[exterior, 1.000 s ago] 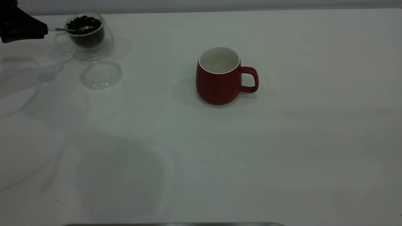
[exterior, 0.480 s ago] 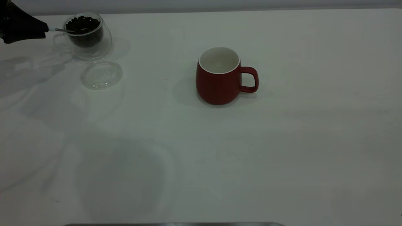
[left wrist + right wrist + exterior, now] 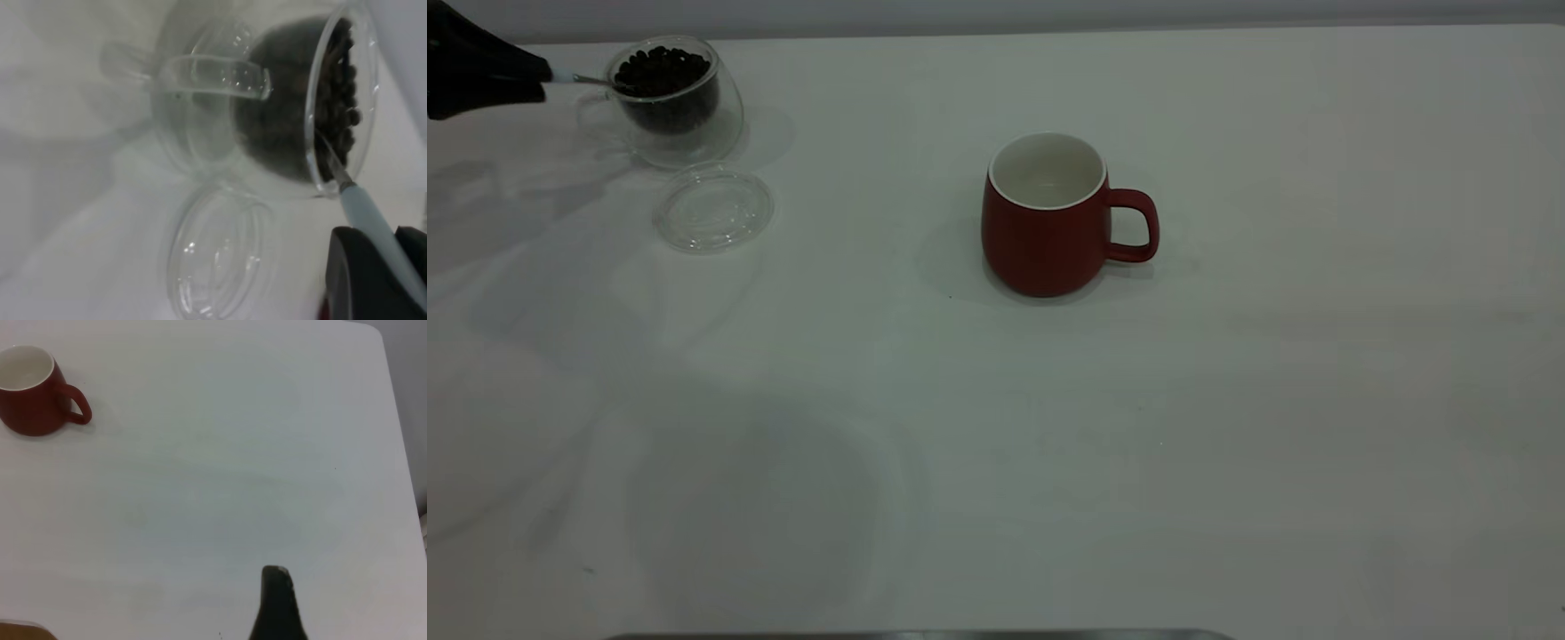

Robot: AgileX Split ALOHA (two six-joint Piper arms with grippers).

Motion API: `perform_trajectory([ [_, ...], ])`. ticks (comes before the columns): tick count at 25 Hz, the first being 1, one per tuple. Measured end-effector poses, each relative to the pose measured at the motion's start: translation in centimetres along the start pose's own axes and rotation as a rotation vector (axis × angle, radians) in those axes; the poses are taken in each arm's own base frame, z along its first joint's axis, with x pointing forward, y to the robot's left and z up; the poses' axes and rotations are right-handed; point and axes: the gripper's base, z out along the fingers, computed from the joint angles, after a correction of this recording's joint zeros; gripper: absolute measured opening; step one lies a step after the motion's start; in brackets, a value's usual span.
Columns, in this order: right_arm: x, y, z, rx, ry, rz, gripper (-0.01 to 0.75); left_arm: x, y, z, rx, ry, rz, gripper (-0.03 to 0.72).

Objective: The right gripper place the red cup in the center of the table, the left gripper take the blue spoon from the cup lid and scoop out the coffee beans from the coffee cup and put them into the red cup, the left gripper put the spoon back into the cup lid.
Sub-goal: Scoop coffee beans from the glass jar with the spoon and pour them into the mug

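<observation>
Since a second ago, left gripper (image 3: 541, 73) has shifted only slightly, fingers clamped on blue spoon (image 3: 373, 217) handle. Near to far: empty red cup (image 3: 1047, 218) at centre; cup lid (image 3: 713, 210); coffee cup (image 3: 676, 102), spoon bowl buried in coffee beans (image 3: 662, 69). Spoon axis points from fingers into cup. Right gripper (image 3: 277, 613) parked; fingers unclear.

The wide plain white table (image 3: 1227, 400) carries three things. A rounded dark red ceramic mug (image 3: 1045, 227) stands near its centre; a clear glass cup (image 3: 676, 107) (full of dark beans) and a clear round lid (image 3: 713, 210) sit by the far left corner.
</observation>
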Motion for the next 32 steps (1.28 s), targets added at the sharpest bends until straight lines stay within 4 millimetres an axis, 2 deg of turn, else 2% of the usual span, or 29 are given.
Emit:
perform_trajectory([
  [7,0.0,0.0,0.0,0.0,0.0,0.0,0.591,-0.5,0.8,-1.9,0.05,-0.021,-0.046,0.121],
  [32,0.0,0.0,0.0,0.0,0.0,0.0,0.591,0.7,-0.7,-2.4,0.233,0.122,-0.046,0.121],
])
